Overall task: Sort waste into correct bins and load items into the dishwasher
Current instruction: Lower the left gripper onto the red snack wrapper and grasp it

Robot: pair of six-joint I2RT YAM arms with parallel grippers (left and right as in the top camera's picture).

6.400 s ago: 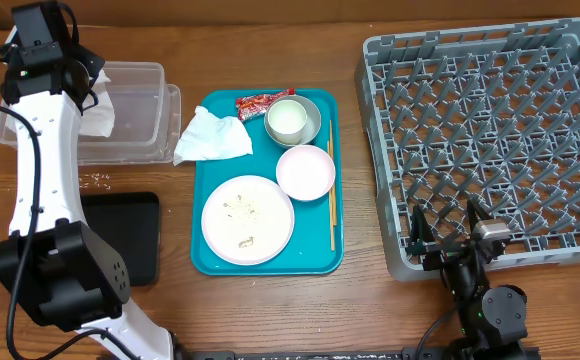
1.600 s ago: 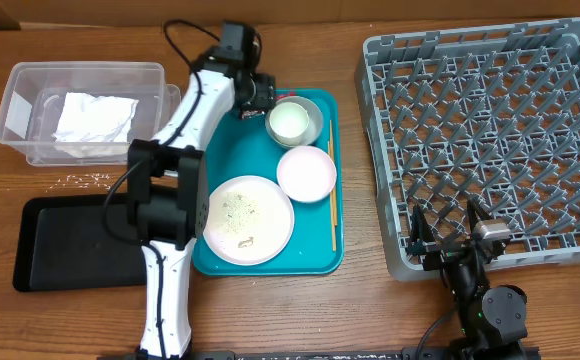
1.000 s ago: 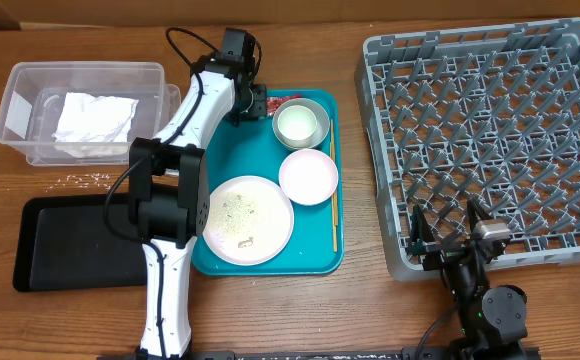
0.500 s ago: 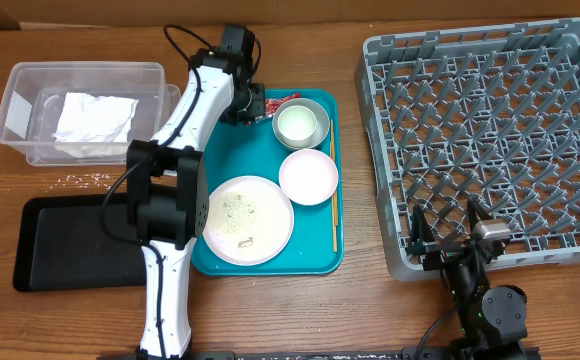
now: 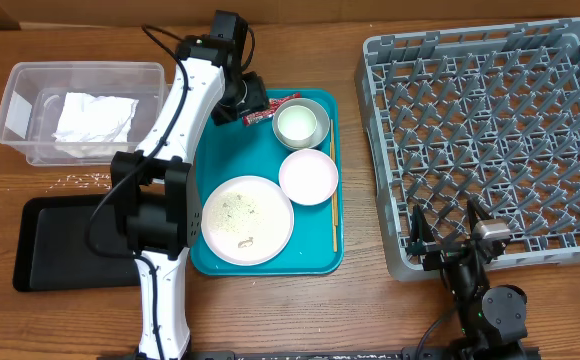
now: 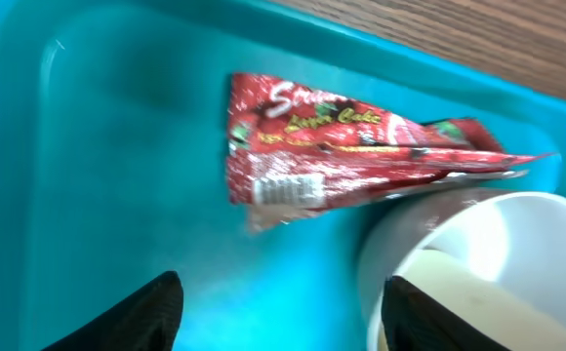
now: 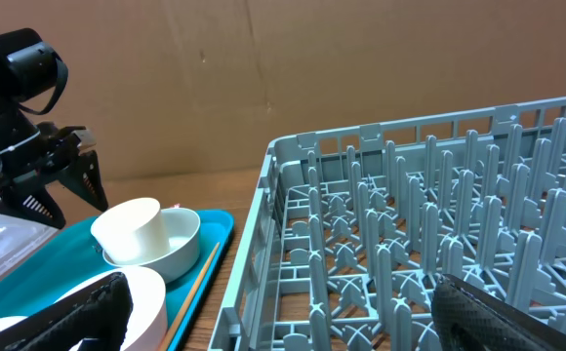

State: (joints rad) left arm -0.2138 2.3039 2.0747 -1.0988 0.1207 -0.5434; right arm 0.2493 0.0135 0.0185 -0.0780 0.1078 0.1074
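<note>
The red-and-white wrapper point(image 6: 361, 146) lies flat on the teal tray point(image 6: 98, 175), just ahead of my left gripper point(image 6: 278, 327), which is open with nothing between its fingers. Overhead, that gripper point(image 5: 252, 98) hovers at the tray's back edge beside the wrapper point(image 5: 270, 109). The small white cup point(image 5: 297, 121) sits in the metal bowl point(image 5: 316, 108). Further forward lie the pink bowl point(image 5: 307, 176) and the plate point(image 5: 247, 218), which has crumbs on it. The crumpled napkin point(image 5: 93, 118) rests in the clear tub point(image 5: 30, 75). My right gripper point(image 7: 288, 327) is open at the dish rack's point(image 5: 490, 140) front edge.
A black tray point(image 5: 70, 245) lies at the front left, with loose crumbs point(image 5: 85, 180) on the wood behind it. Wooden chopsticks point(image 5: 332, 205) lie along the teal tray's right side. The left arm point(image 5: 185, 120) stretches over the tray's left edge.
My left gripper has opened and moved to the right; the wrapper now lies loose on the teal tray. The right arm has not moved.
</note>
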